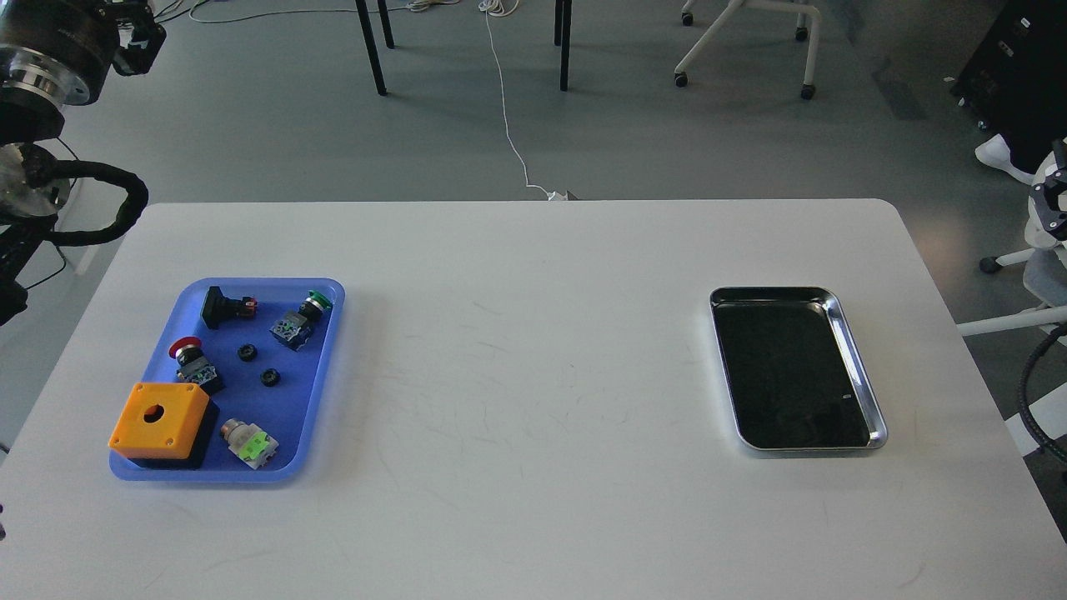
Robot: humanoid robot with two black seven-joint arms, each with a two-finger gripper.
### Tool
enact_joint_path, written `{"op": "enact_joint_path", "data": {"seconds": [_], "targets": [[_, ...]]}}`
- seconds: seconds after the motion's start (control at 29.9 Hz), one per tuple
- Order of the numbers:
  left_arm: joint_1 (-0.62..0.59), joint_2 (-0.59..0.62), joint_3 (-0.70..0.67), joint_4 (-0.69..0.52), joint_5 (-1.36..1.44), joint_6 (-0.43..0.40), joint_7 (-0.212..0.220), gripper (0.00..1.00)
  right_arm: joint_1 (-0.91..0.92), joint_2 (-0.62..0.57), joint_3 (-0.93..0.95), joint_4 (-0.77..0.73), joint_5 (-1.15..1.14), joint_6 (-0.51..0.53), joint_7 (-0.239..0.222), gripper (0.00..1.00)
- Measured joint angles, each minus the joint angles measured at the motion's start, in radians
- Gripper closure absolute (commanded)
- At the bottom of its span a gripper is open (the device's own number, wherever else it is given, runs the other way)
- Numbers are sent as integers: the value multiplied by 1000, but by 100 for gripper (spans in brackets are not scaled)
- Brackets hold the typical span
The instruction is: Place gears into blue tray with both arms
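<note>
Gears [247, 352] sit inside the blue tray [330, 350], on the left side of the white tabletop [533, 350]. Both are small black rings with a hole in the middle. One lies near the middle of the tray. The other gear [269, 377] lies just below it and a bit to the right. They are close but do not touch.

Other things share the tray. A black switch [223, 307] lies at the top left. A switch with a green cap [302, 318] lies at the top right. A switch with a red cap [193, 360] sits left of the gears. An orange box [158, 420] with a round hole on top fills the bottom left corner. A small part with a light green end [248, 442] lies beside the box.

A silver tray [859, 375] with a dark, shiny bottom sits well apart, on the right side of the tabletop.

The left arm [50, 58] shows at the top left corner, off the tabletop. Its pincer [137, 42] is small and dark up there, so I cannot tell if it is wide or narrow. It holds nothing that I can see. At the right edge only a small dark bit [1052, 200] and a black cable [1034, 392] show, and I cannot tell if that bit is the right pincer.
</note>
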Motion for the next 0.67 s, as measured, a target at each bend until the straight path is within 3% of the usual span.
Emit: {"op": "enact_joint_path", "data": {"seconds": [0.23,0.43,0.67], "targets": [[86,-94,-20,50,-206,-70,62,2,2,99,43,-84,46,-1,-20,2],[198,-130,-135,55,-233,-175,68,2,29,164,118,-86,87,-40,-128,1],[263,-157,-180,46,-229,-192,66,2,38,209,125,-71,84,-80,-134,1]]}}
